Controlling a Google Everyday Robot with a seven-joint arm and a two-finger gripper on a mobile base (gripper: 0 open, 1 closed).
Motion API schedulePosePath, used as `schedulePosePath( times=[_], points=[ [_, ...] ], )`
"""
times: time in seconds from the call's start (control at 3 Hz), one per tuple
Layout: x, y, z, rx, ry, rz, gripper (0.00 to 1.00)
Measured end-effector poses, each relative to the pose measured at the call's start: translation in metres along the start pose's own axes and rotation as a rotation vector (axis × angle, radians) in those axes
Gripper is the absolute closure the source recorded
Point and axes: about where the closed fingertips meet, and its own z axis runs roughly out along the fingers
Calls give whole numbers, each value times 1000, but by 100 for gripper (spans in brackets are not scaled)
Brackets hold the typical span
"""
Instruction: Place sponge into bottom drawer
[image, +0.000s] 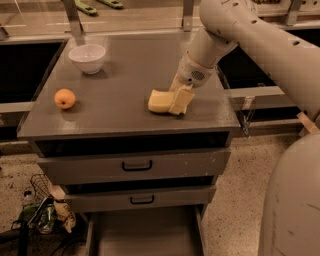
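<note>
The pale yellow sponge (159, 101) lies on the grey cabinet top (120, 107), right of the middle. My gripper (176, 101) comes down from the upper right onto the sponge's right end. One pale finger (181, 100) stands in front of the sponge and the other goes down behind it, so the gripper is shut on the sponge, which rests on the top. The bottom drawer (145, 235) is pulled out at the foot of the cabinet, its flat grey floor showing.
An orange fruit (65, 98) sits at the top's left edge and a white bowl (87, 58) at the back left. Two upper drawers (135, 165) with black handles are closed. Bags and clutter (45, 212) lie on the floor at the left. My pale arm fills the right side.
</note>
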Motion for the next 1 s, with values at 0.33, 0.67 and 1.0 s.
schedulePosePath(
  times=[0.33, 0.67, 1.0],
  points=[
    [-20, 11, -17, 0, -1, -30, 100],
    [-38, 26, -37, 2, -14, -76, 100],
    [-50, 45, -57, 9, -31, -122, 100]
  ],
)
